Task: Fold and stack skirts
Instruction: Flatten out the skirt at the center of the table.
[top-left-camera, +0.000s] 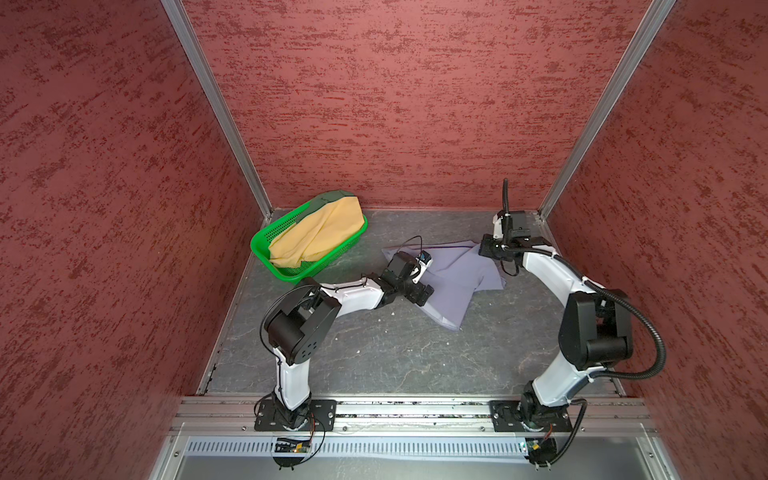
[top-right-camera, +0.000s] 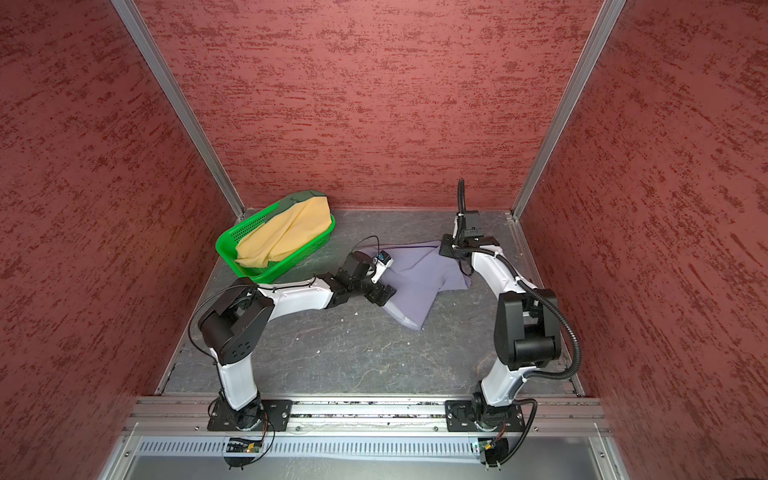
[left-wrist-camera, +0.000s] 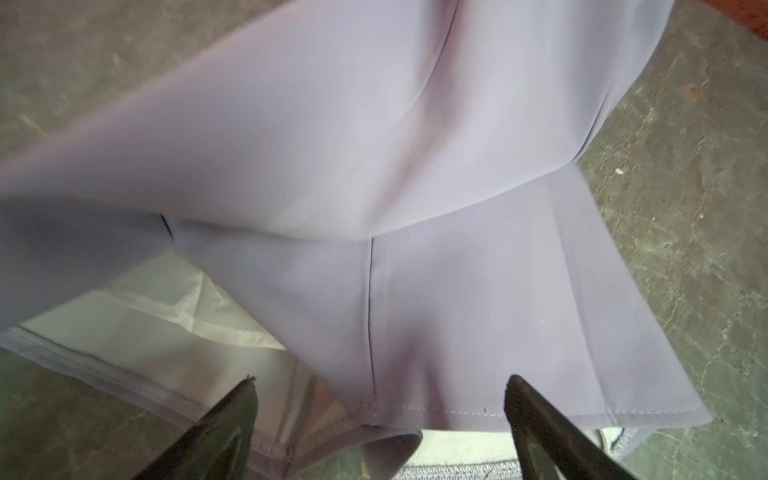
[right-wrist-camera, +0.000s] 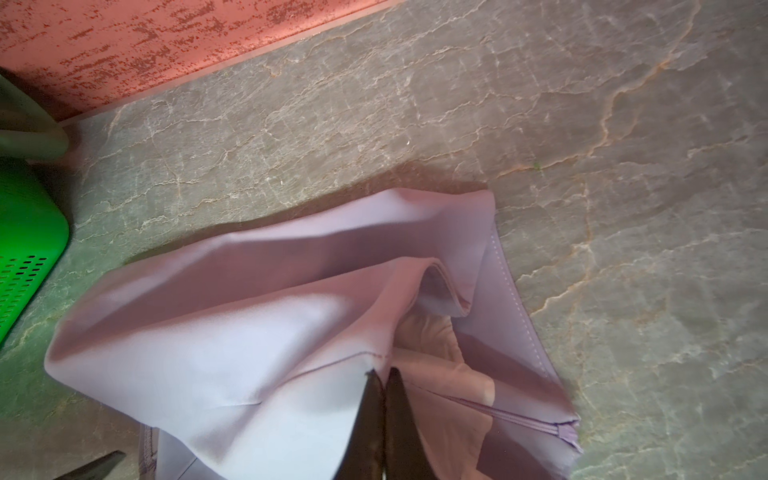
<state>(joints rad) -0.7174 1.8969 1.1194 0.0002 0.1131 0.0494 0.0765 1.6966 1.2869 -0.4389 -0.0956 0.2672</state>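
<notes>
Currently, at the far left of the table (top-left-camera: 415, 353), a bright green basket (top-left-camera: 259, 253) is seen against the back corner. The mustard-yellow skirt (top-left-camera: 320, 232) is draped loosely inside it and over its rim. The dark green skirt (top-left-camera: 330, 198) is seen as a strip at the basket's far end, tucked under the yellow one.

Right of the basket, the left gripper (left-wrist-camera: 381, 380) is positioned low over the near-left edge of the lavender-grey skirt (top-left-camera: 457, 282). In the left wrist view its two dark fingers (left-wrist-camera: 232, 428) are spread wide, with the stitched hem lying between them. No cloth is pinched. A pale lining is seen under the turned-up hem.

The lavender-grey skirt is spread on the table mid-scene, between the two arms and apart from the basket. It is crumpled rather than flat, with one corner pointing toward the near edge.

At the right, the right gripper (right-wrist-camera: 384, 374) is placed at the skirt's far-right corner. Its fingers are pressed together on the cloth edge beside a seam, and the fabric is tented up toward the tips. A zip end is noted close by.
</notes>
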